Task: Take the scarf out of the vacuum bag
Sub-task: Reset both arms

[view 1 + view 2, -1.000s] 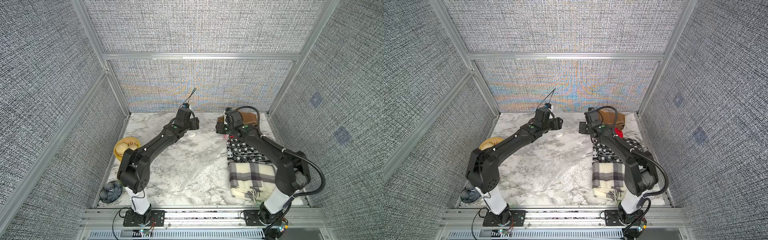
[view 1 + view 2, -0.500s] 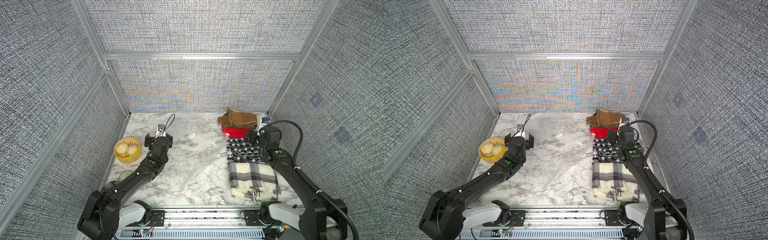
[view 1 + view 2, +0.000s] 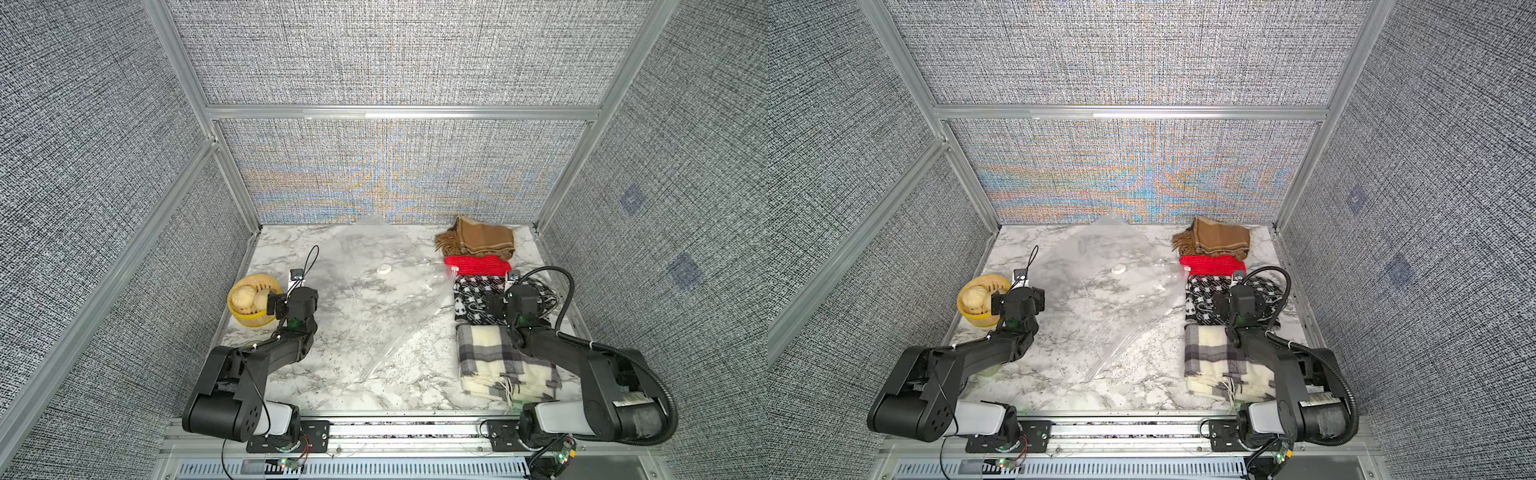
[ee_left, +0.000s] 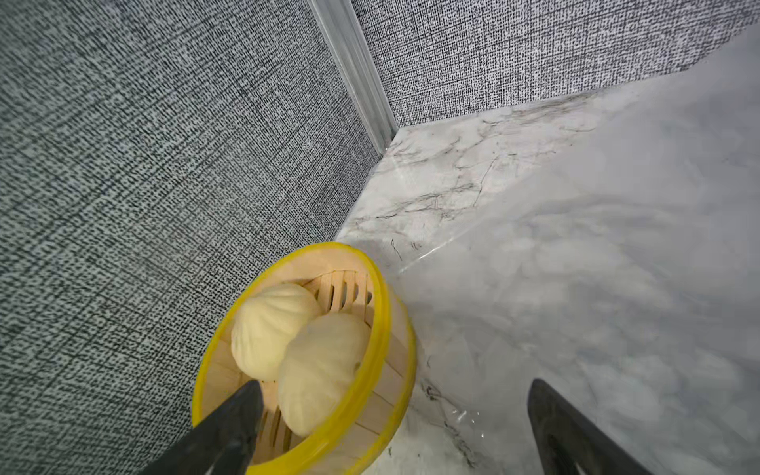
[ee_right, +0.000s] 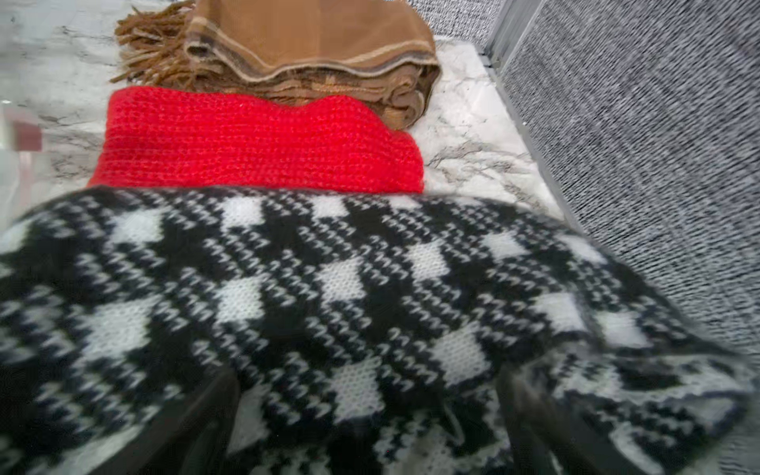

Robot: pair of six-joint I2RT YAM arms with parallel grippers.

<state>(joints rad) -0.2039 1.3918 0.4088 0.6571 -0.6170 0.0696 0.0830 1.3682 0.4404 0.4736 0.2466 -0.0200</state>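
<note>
In both top views, the vacuum bag (image 3: pixel 374 303) (image 3: pixel 1100 299) lay flat mid-table, its valve (image 3: pixel 384 269) toward the far side. The left gripper (image 3: pixel 286 307) hung beside the bun basket (image 3: pixel 251 305) at the left. The right gripper (image 3: pixel 513 305) hung above the black-and-white scarf (image 3: pixel 473 299), right of the bag.

In the left wrist view, the left gripper (image 4: pixel 392 386) stood spread wide and held nothing.

In the right wrist view, the right gripper (image 5: pixel 370 378) gaped likewise over that scarf (image 5: pixel 329 279).

The vacuum bag (image 3: pixel 374 307) is clear, glossy, crinkled plastic on a polished marble-look table (image 3: pixel 320 386). On the right, the red scarf (image 5: pixel 263 144) is chunky knit and the brown scarf (image 5: pixel 312 37) fine-woven and fringed. On the left, the steamer basket (image 4: pixel 382 329) is matt wood with a shiny yellow rim.
</note>
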